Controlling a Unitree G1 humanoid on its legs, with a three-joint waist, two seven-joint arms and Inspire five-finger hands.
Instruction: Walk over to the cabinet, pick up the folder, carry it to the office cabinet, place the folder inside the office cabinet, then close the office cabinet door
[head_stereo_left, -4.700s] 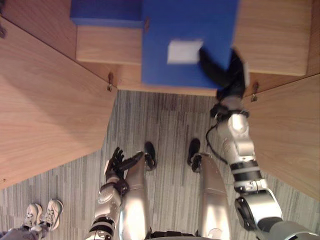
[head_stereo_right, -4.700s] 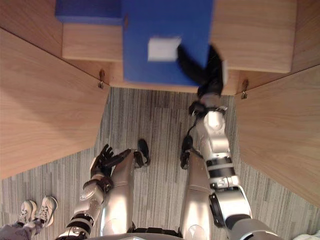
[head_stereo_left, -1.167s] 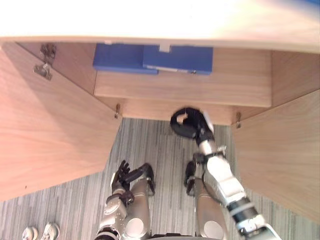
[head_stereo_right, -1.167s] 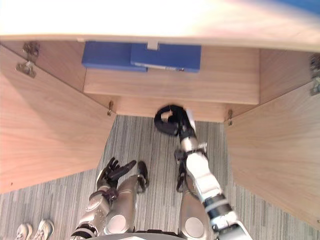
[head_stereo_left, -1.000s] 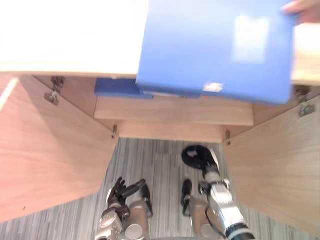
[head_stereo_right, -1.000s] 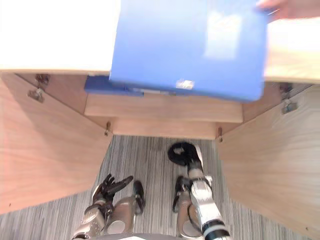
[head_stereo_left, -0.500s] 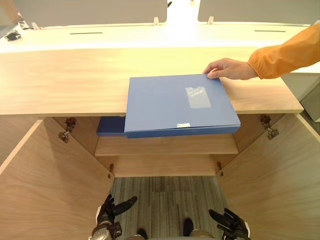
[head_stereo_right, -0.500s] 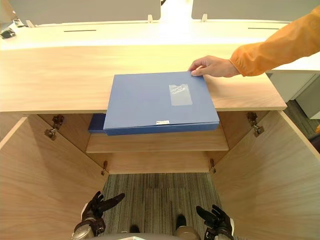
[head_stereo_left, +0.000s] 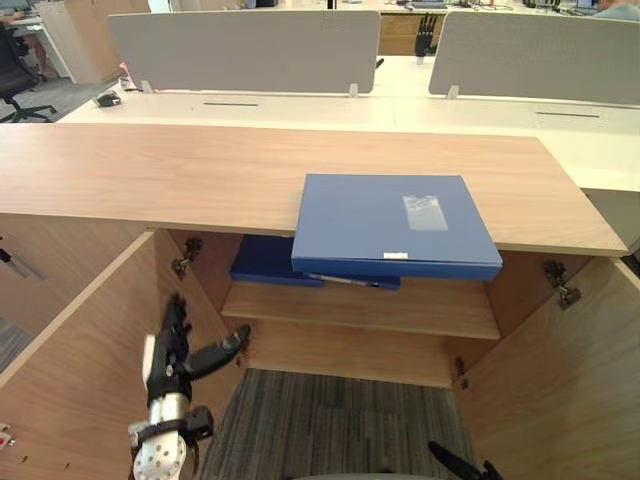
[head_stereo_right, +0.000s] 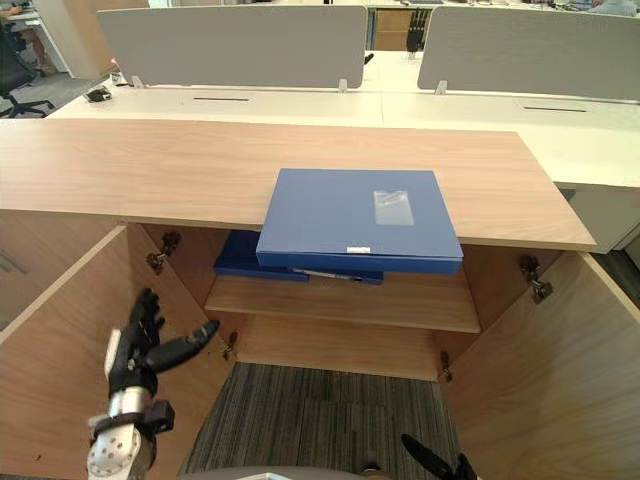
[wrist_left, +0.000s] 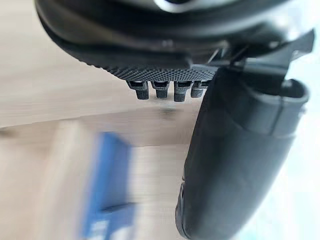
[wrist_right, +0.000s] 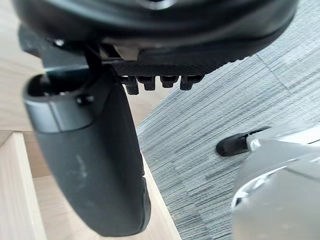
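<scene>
Blue folder (head_stereo_left: 395, 225): lies flat on the surface (head_stereo_left: 150, 175), edge overhanging, likely for my grip; left hand (head_stereo_left: 170, 355) raised, fingers spread, empty; right hand (head_stereo_right: 430, 460) low, fingers straight.

The left hand (head_stereo_left: 172, 364) is matt black, with slim fingers (head_stereo_left: 178, 322) and a white strip (head_stereo_left: 149, 356) along one edge (a cover, by the look). A black cuff (head_stereo_left: 170, 428) joins it to a rounded silver-grey forearm (head_stereo_left: 158, 462). Close up, the palm (wrist_left: 150, 70) is stippled rubber and the thumb (wrist_left: 235, 150) thick and smooth. The right hand (head_stereo_right: 432, 462) is equally dark.
</scene>
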